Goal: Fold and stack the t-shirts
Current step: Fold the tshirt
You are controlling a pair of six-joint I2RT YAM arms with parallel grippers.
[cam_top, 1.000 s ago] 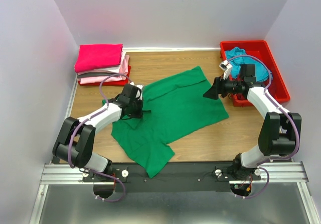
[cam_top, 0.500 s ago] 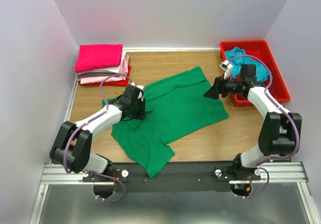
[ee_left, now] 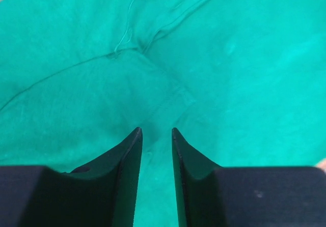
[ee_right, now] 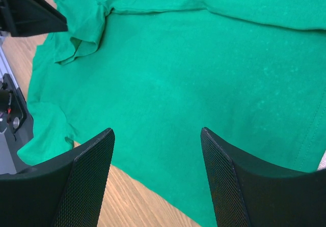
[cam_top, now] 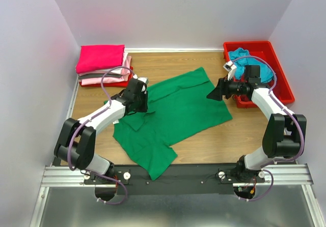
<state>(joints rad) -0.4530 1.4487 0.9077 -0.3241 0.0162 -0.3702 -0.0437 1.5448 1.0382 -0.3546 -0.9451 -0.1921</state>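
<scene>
- The folded shirts sit in a stack at the far left corner of the table (cam_top: 244, 135). A hot pink shirt (cam_top: 100, 57) is on top, a light pink shirt (cam_top: 113, 73) is under it, and a dark red shirt (cam_top: 126, 82) is at the bottom.
- The left gripper (ee_left: 155, 131) is just right of that stack, low over the left part of the green shirt (cam_top: 178, 105). Its jaws stand close together with only a thin slit between them. A ridge of the green cloth runs up to that slit. I cannot tell whether the cloth is pinched or merely lies under the tips.
- The green shirt lies rumpled across the middle of the table. One corner points toward the far edge and another part reaches the near edge. A sleeve (ee_right: 81, 31) is doubled over beside the left gripper.
- The right gripper (ee_right: 156, 133) hangs over the right part of the green shirt with its jaws spread wide and nothing between them. The cloth lies flat beneath it.
- The red bin (cam_top: 283, 87) stands at the far right corner, just behind the right arm. A teal shirt (cam_top: 238, 54) is bunched inside it at its far end.
</scene>
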